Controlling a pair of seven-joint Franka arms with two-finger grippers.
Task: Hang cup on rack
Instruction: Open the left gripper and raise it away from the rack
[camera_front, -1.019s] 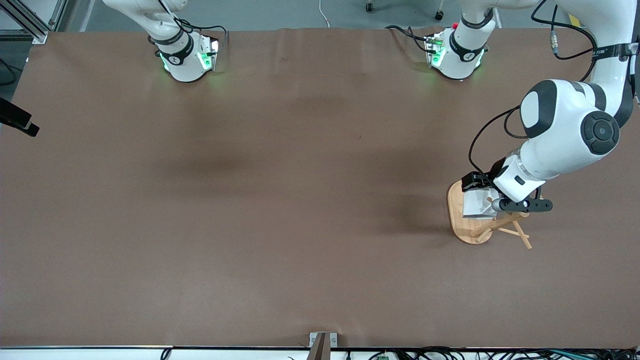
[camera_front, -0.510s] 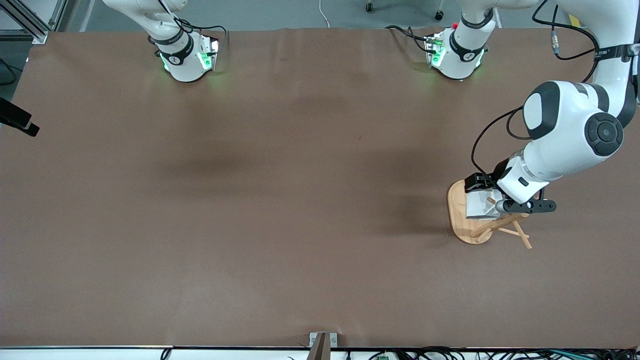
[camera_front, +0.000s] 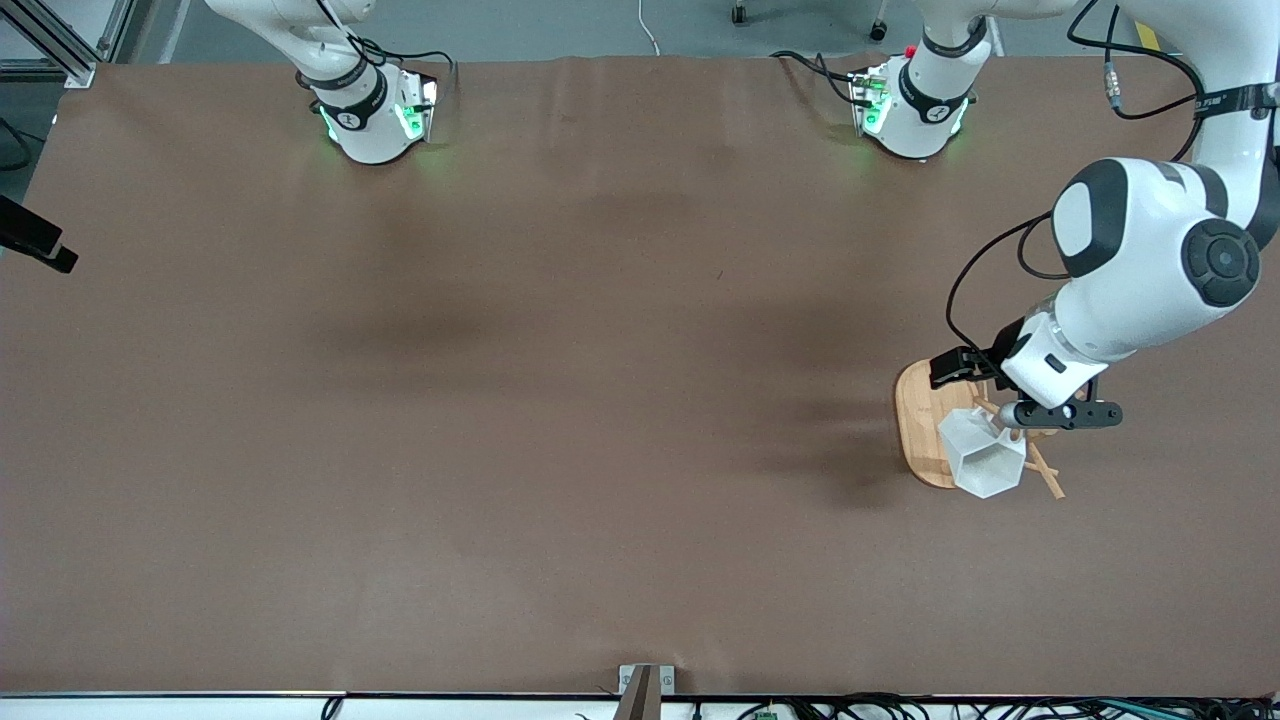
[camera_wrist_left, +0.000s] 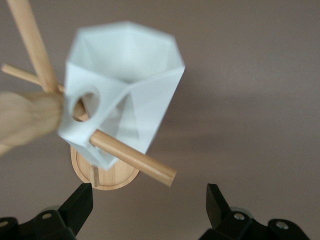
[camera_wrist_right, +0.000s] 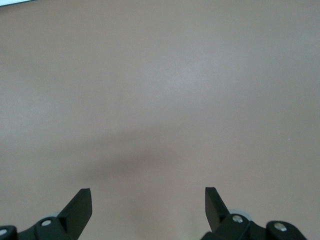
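Stretching across the whole front view: a brown-covered table (camera_front: 560, 400), with grey floor showing along the top edge past the two arm bases.

Hanging on a peg (camera_wrist_left: 131, 159) of the bamboo mug rack (camera_front: 925, 440), toward the left arm's end of the table: a white faceted cup (camera_front: 982, 455), peg passing through the round hole in its blocky handle (camera_wrist_left: 82, 107). Tilting with its open mouth facing outward, away from the central post (camera_wrist_left: 30, 115). Blurring slightly in the left wrist view. Touching nothing but the peg, as far as the views show. Standing flat on the table: the rack's oval base (camera_wrist_left: 105, 175), visible below the cup in the left wrist view, other thin pegs angling outward around the post.

Hovering over the rack, just beside the cup: the left gripper (camera_wrist_left: 149, 206), fingers (camera_wrist_left: 80, 202) spreading wide apart, holding nothing, not touching the cup. Bending down from the table's edge at that end: the left arm's white elbow (camera_front: 1150, 260).

Waiting up at the left edge of the front view: the right arm's gripper. Looking down on bare brown tabletop: the right gripper (camera_wrist_right: 148, 206), fingers (camera_wrist_right: 81, 202) spreading wide, gripping nothing.
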